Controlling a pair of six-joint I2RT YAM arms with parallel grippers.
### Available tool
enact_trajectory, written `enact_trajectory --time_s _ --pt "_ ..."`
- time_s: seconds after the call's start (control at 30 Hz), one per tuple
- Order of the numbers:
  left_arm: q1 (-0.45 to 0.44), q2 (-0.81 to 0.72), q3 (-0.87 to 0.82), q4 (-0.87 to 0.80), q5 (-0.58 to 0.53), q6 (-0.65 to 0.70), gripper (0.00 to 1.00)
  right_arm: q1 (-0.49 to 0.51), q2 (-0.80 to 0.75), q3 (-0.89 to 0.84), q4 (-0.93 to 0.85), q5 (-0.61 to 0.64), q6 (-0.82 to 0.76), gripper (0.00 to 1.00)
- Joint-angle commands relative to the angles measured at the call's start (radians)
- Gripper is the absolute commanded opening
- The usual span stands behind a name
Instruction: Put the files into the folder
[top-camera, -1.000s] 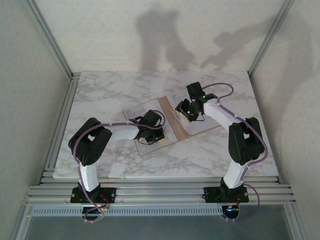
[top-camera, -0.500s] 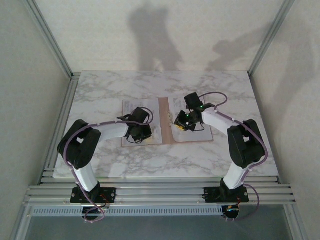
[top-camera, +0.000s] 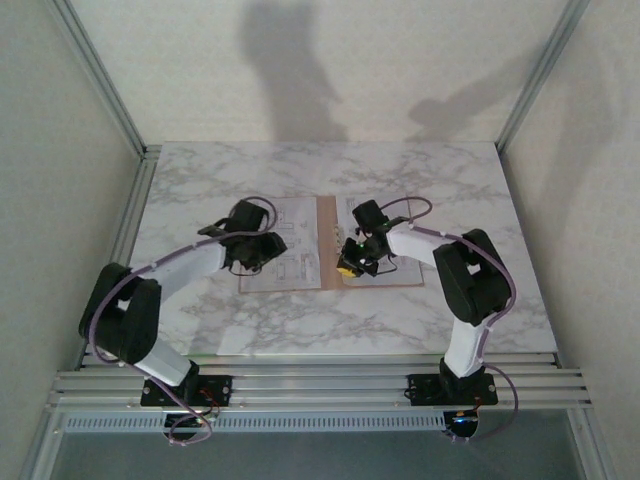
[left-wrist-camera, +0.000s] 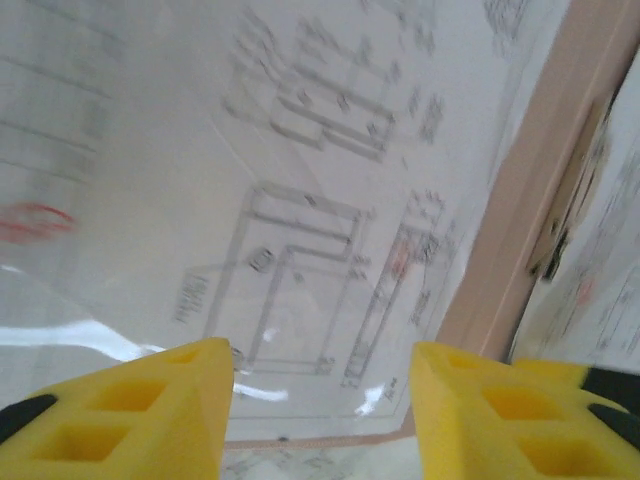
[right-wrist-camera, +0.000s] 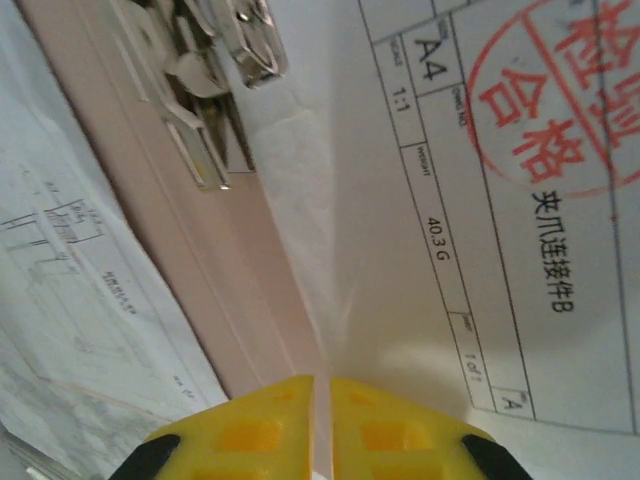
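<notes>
The files (top-camera: 292, 248) lie inside the open folder (top-camera: 327, 235), one sheet on each side of its middle fold. A second ago the folder sat crooked on the table (top-camera: 200, 180). Now it lies straight, with the fold pointing away from the arms.

The left sheet (left-wrist-camera: 300, 180) lies flat right under the left gripper (left-wrist-camera: 320, 400). That gripper was clenched a second ago. Now its yellow fingers (left-wrist-camera: 150, 410) stand apart with nothing between them, so it has let go. The pink fold of the folder runs past its right side.

The right sheet (right-wrist-camera: 480, 220), the one with the red stamp (right-wrist-camera: 560, 90), lies under the right gripper (right-wrist-camera: 320, 420). That gripper was partly open before. Now its two fingers are pressed almost together, with a thin white line between them. A soft ridge in the paper runs up to that spot, so it looks like it is pinching the edge of the right sheet. The shiny metal clip (right-wrist-camera: 215, 90) sits ahead of this gripper and a bit to its left, on the pink fold.

I think the left side is done, because the paper lies in its place and the gripper has let it go. The right gripper seems to be taking hold of its sheet to tidy it toward the clip. The folder is not closed yet.
</notes>
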Motion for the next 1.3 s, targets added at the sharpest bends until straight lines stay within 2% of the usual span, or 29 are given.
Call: enact_trajectory --time_s 0.0,0.13,0.3,0.47,0.9,1.27 --pt "0.09 -0.028 -0.062 -0.056 0.009 0.046 0.53 0.011 0.028 0.008 -0.007 -0.025 -0.01 0.11" --pt "0.19 -0.041 -0.102 -0.041 0.049 0.105 0.56 0.013 0.044 -0.008 -0.007 -0.02 -0.008 0.11" --pt "0.243 -0.028 -0.121 0.002 0.109 0.166 0.59 0.013 0.079 -0.02 -0.063 0.021 -0.021 0.1" --pt "0.246 0.007 -0.124 0.036 0.143 0.21 0.58 0.012 0.091 -0.027 -0.101 0.054 -0.035 0.1" --pt "0.243 0.159 0.021 -0.014 0.018 0.381 0.58 0.013 0.115 -0.013 -0.134 0.068 -0.042 0.08" --pt "0.201 0.245 0.033 0.025 0.047 0.459 0.6 0.013 0.132 -0.002 -0.131 0.058 -0.039 0.08"
